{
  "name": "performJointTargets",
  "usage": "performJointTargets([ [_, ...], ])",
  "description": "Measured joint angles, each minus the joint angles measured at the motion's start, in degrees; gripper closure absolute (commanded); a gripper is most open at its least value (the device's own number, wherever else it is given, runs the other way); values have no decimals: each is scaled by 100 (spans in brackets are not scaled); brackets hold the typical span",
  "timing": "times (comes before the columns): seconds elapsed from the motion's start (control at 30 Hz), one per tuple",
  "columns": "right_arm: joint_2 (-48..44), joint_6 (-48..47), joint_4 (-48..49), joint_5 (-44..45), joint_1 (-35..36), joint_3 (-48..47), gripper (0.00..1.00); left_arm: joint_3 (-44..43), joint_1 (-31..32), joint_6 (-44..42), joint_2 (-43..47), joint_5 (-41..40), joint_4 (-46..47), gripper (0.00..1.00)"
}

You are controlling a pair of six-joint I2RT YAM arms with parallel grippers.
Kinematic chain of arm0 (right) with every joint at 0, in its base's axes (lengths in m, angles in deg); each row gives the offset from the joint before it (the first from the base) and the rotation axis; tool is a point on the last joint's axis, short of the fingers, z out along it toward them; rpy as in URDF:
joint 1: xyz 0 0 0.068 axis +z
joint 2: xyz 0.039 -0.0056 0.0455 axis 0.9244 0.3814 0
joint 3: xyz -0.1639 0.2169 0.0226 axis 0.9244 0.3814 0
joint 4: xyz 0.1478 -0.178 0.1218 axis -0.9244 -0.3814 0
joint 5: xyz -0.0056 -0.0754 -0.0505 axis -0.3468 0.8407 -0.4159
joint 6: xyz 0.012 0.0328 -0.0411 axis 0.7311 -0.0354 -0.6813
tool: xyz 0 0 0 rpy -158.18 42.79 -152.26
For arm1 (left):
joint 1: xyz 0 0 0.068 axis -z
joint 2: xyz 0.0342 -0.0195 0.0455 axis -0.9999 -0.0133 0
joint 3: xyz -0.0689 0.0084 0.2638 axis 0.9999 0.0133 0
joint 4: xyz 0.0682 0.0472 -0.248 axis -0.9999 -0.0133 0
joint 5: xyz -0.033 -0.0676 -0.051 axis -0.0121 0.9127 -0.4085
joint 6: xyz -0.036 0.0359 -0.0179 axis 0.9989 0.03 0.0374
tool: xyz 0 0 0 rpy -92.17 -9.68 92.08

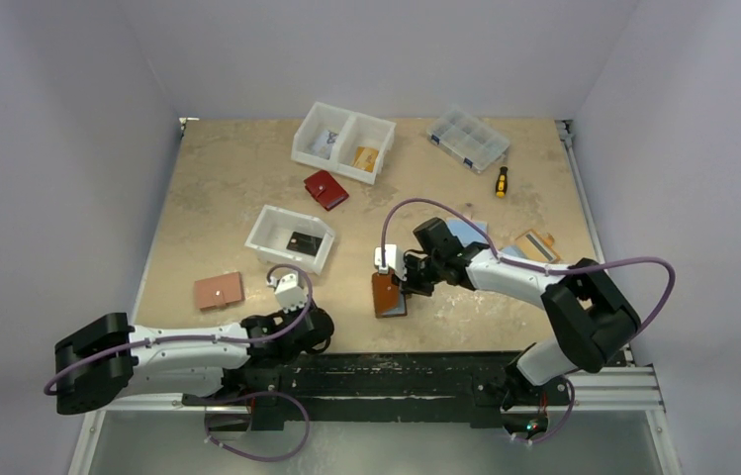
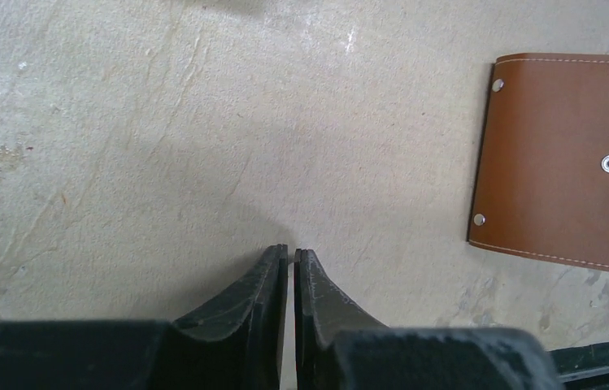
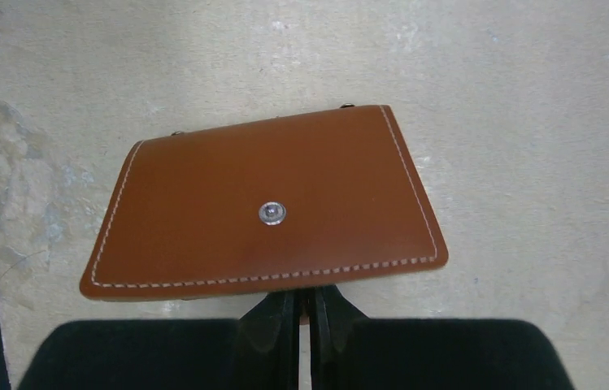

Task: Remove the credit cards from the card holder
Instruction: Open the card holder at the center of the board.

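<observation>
The brown card holder (image 1: 382, 294) lies partly open near the table's front edge, its snap facing up. In the right wrist view the card holder (image 3: 268, 207) fills the middle. A grey-blue panel edge (image 1: 399, 303) shows beside it. My right gripper (image 1: 405, 286) is shut, and its tips (image 3: 306, 291) are tucked under the holder's near edge; I cannot tell whether anything sits between them. My left gripper (image 1: 319, 325) is shut and empty (image 2: 292, 249) on bare table, left of the holder (image 2: 565, 158). A dark credit card (image 1: 303, 240) lies in a white tray (image 1: 269, 223).
A pinkish-tan holder (image 1: 219, 291) lies at the front left. A red wallet (image 1: 325, 189) and a two-part white bin (image 1: 343, 142) are further back. A clear organiser box (image 1: 466, 138), a screwdriver (image 1: 501, 181) and a tan holder with a blue panel (image 1: 534, 243) are on the right.
</observation>
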Motion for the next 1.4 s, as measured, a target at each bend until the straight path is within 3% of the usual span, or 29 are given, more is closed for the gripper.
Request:
performJointTargets([
  [0.07,83,9,-85,-9,0,-4,89,-68,-9,-11,0,42,-153,82],
  [0.2,92,55,-170,-136,0,-66,97,-201,-9,-396,234,111,-302,58],
  [0.4,92,214,-341,-560,-20,-179,100,-221,-11,-1731,627,625,1167,32],
  [0.67,87,448,-649,-1250,-155,-590,100,-960,483,-3390,-846,732,2028,27],
  [0.87,87,610,-734,-1598,-221,-883,100,-1027,627,-4133,-557,223,2194,25],
  [1.13,120,695,-837,-1851,-223,-1084,100,-1082,629,-4358,-844,-442,2212,9],
  [1.4,125,719,-911,-1895,-249,-1163,100,-1204,485,-3794,-1156,-925,1639,10],
])
